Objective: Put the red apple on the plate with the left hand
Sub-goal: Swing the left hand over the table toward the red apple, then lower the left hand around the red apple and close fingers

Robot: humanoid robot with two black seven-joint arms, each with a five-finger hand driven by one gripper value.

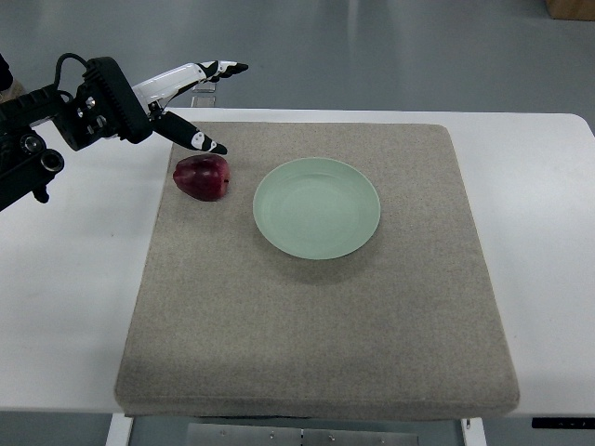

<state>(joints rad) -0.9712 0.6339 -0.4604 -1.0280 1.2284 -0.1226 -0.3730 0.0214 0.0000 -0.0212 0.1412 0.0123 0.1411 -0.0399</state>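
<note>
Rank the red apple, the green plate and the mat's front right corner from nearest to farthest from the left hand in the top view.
Measured from the left hand, which is open at the mat's back left:
1. Red apple, just below the fingertips, on the mat's left side.
2. Green plate, empty, right of the apple near the mat's middle.
3. Front right corner of the mat, diagonally opposite the hand.

Open mat around plate
</note>
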